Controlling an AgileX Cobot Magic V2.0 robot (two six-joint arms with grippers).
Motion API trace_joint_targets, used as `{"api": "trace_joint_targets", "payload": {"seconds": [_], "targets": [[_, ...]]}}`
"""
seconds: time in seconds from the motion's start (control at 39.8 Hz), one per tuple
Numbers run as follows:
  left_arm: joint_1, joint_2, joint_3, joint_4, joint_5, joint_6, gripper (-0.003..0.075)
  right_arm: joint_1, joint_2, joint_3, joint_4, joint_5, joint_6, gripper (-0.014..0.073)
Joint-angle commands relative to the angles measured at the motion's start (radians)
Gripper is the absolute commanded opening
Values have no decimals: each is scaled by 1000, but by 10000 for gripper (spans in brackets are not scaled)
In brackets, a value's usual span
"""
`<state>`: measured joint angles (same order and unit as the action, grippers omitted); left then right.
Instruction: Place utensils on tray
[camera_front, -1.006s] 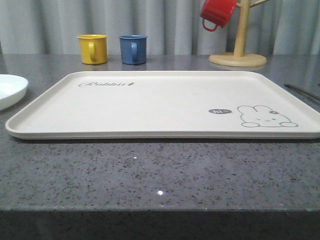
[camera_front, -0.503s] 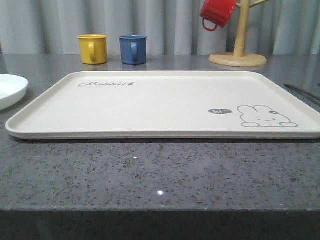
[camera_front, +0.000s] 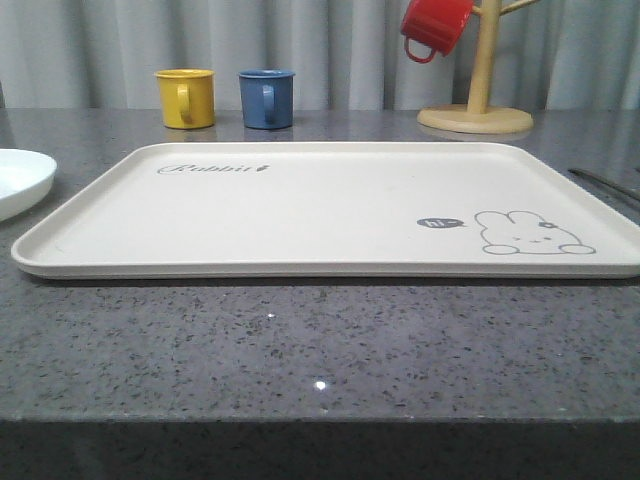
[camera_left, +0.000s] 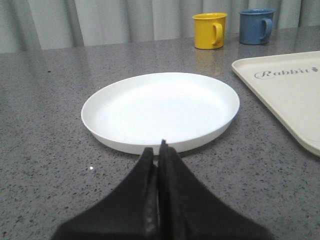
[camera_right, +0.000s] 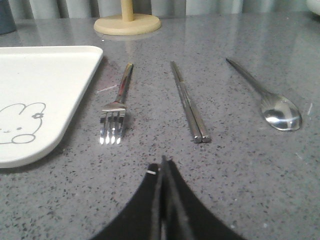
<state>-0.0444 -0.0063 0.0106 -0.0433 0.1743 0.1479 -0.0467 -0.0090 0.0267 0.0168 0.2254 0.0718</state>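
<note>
The cream tray (camera_front: 330, 205) with the rabbit drawing lies flat mid-table; its corner (camera_right: 45, 100) and rim (camera_left: 280, 95) show in the wrist views. To the tray's right, on the grey counter, lie a silver fork (camera_right: 116, 107), a pair of chopsticks (camera_right: 188, 102) and a spoon (camera_right: 272, 102), side by side. A thin end of cutlery (camera_front: 605, 183) shows at the right edge of the front view. My right gripper (camera_right: 161, 165) is shut and empty, a short way before the fork and chopsticks. My left gripper (camera_left: 155, 149) is shut and empty, just before the white plate (camera_left: 160, 110).
The round white plate (camera_front: 20, 180) sits left of the tray. A yellow mug (camera_front: 186, 97) and a blue mug (camera_front: 266, 97) stand at the back. A wooden mug tree (camera_front: 476, 100) with a red mug (camera_front: 434, 27) stands back right.
</note>
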Motion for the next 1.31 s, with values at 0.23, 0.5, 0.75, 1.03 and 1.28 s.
{"api": "trace_joint_targets", "payload": {"seconds": [0.23, 0.5, 0.75, 1.03, 1.28], "targets": [[1, -22, -4, -1, -91, -7, -18, -8, -18, -1, 2, -95, -5, -69], [1, -22, -4, -1, -174, -7, -18, -8, -18, -1, 3, -100, -5, -69], [1, -22, -4, -11, -363, -7, -18, -8, -18, -6, 13, -225, -5, -69], [1, 9, -182, -66, -359, -7, -18, -8, 2, -316, 112, -44, -4, -66], [1, 242, -463, -49, -60, -7, -18, -8, 237, -595, 105, 174, -5, -66]]}}
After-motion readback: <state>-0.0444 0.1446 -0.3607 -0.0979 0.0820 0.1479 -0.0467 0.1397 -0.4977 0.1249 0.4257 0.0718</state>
